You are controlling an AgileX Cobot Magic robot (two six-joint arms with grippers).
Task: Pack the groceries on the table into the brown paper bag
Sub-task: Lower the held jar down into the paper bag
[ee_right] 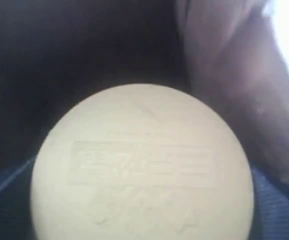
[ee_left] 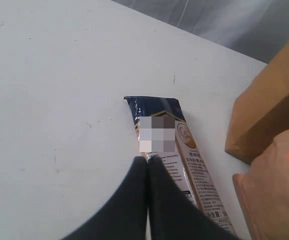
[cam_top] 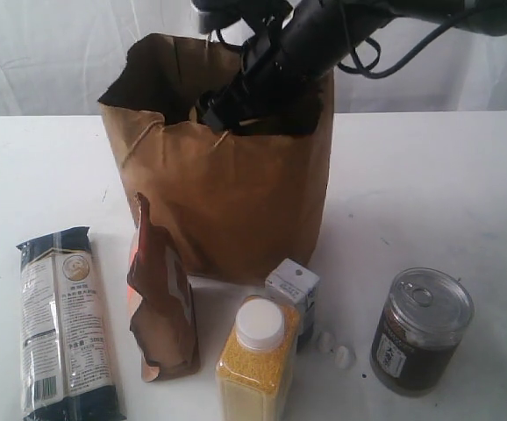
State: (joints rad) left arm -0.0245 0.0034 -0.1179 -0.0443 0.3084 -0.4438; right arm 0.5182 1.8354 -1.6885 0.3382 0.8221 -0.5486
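Observation:
The brown paper bag (cam_top: 227,202) stands open at the back of the table (cam_top: 429,175). My right arm (cam_top: 280,61) reaches down into its mouth; the gripper is hidden inside. The right wrist view is filled by the pale gold lid of the jar (ee_right: 142,165), held close under the camera with dark bag walls around it. In front lie the dark-blue noodle packet (cam_top: 60,324), the brown-orange pouch (cam_top: 161,307), the yellow bottle (cam_top: 255,364), the small carton (cam_top: 293,285) and the pull-tab can (cam_top: 420,329). My left gripper (ee_left: 148,161) is shut and empty, short of the noodle packet (ee_left: 179,145).
Small white crumbs (cam_top: 334,349) lie between the bottle and the can. The left wrist view shows the bag's corner (ee_left: 274,100) and the pouch (ee_left: 279,195) beside the noodle packet. A white curtain hangs behind the table.

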